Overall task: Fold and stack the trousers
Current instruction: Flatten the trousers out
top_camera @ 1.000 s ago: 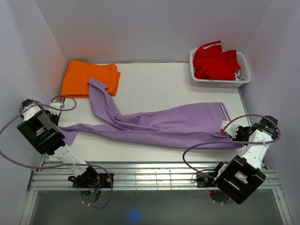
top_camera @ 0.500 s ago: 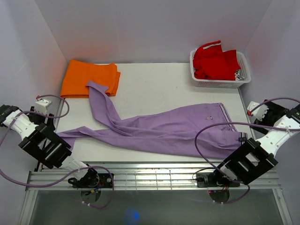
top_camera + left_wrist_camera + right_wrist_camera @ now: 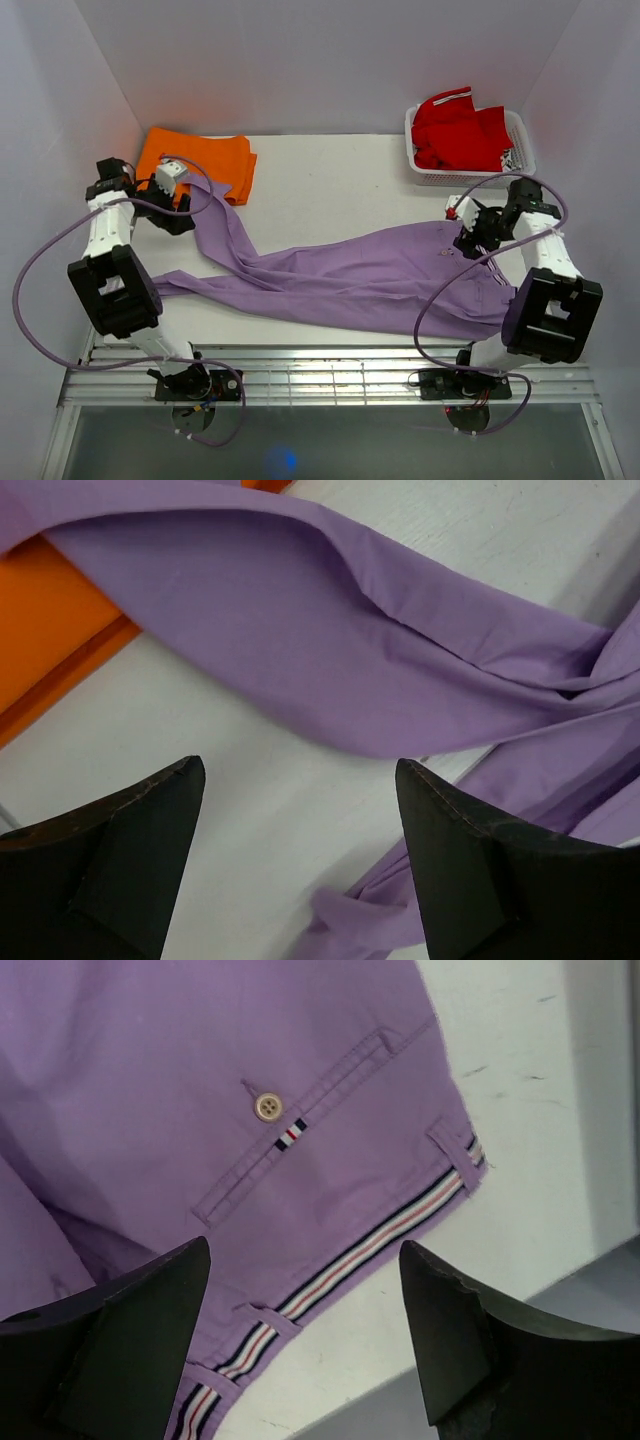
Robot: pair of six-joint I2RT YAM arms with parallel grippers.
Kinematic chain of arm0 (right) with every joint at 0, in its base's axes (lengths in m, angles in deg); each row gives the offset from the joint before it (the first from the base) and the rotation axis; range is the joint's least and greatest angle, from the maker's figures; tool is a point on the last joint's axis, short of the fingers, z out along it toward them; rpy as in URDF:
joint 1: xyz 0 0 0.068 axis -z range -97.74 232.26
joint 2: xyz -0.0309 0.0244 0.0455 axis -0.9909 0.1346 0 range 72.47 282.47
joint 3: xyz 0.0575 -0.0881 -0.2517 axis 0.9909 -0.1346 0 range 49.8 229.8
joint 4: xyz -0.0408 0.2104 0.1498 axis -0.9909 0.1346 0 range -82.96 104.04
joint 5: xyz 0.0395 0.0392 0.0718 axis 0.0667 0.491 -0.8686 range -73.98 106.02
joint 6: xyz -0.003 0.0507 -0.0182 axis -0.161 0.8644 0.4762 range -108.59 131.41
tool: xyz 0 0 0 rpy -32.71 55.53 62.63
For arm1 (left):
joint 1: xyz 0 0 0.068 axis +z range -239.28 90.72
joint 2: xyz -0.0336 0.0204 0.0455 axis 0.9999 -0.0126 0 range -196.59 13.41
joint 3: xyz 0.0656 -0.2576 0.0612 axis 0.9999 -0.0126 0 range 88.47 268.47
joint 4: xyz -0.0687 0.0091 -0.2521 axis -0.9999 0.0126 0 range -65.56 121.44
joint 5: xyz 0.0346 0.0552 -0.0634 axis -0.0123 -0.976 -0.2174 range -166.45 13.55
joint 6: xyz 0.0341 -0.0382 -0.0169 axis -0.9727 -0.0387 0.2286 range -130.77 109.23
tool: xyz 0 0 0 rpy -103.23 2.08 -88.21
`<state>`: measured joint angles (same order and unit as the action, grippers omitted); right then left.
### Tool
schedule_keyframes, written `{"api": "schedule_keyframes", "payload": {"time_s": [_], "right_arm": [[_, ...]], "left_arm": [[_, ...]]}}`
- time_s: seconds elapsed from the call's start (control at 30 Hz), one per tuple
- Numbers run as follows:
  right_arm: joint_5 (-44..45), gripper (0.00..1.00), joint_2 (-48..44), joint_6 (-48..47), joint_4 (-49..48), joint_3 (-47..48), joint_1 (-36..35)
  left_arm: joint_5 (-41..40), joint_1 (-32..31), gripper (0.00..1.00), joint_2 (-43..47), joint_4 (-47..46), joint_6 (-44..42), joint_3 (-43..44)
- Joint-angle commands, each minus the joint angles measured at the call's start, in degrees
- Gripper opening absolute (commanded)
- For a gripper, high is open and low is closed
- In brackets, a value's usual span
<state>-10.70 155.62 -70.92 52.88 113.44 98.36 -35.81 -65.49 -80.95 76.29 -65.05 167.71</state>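
My left fingers [image 3: 182,218] are spread wide and grip nothing. They hang over the counter [image 3: 340,185], and bare counter shows in the gap between them. Just beyond their tips one leg of the trousers [image 3: 350,275] runs across, loosely creased. Its far end lies over the edge of the folded orange garment [image 3: 210,160], which sits beyond and to the left of those tips. By my right-hand tip the second leg bunches in folds.

My right fingers [image 3: 470,238] are spread too, with nothing between them. They hang over the waist end of the trousers. Beyond the tips I see a back pocket closed by a pale button [image 3: 266,1106], with a small striped tab beside it. The striped waistband [image 3: 360,1250] with its belt loops runs slantwise across the gap. To the right of the waistband corner is bare counter.

The trousers lie unfolded from one set of fingers to the other. Well beyond my right fingers stands a white basket [image 3: 470,178] with a red garment [image 3: 455,130] inside.
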Motion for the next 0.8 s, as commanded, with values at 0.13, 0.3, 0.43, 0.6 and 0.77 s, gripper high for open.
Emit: {"api": "schedule_keyframes", "payload": {"time_s": [0.13, 0.3, 0.43, 0.6, 0.77], "right_arm": [[14.0, 0.8, 10.8, 13.0, -18.0, -4.9, -7.3], [21.6, 0.77, 22.8, 19.6, -24.2, 0.8, -7.3], [26.1, 0.77, 28.5, 25.4, -27.2, 7.4, -7.8], [25.8, 0.81, 30.3, 29.3, -25.6, 15.2, -9.5], [17.3, 0.91, 22.3, 30.4, -16.3, 19.9, -9.8]], "left_arm": [[-8.6, -4.9, 0.88, -16.2, -6.8, 11.7, 15.9], [-13.0, -4.9, 0.85, -20.7, -2.2, 10.4, 20.3], [-14.9, -2.8, 0.85, -20.1, 4.6, 5.3, 18.1], [-12.2, 6.7, 0.87, -20.2, 13.8, 2.3, 19.7], [-12.7, 13.5, 0.88, -17.4, 22.7, -7.9, 16.0]]}}
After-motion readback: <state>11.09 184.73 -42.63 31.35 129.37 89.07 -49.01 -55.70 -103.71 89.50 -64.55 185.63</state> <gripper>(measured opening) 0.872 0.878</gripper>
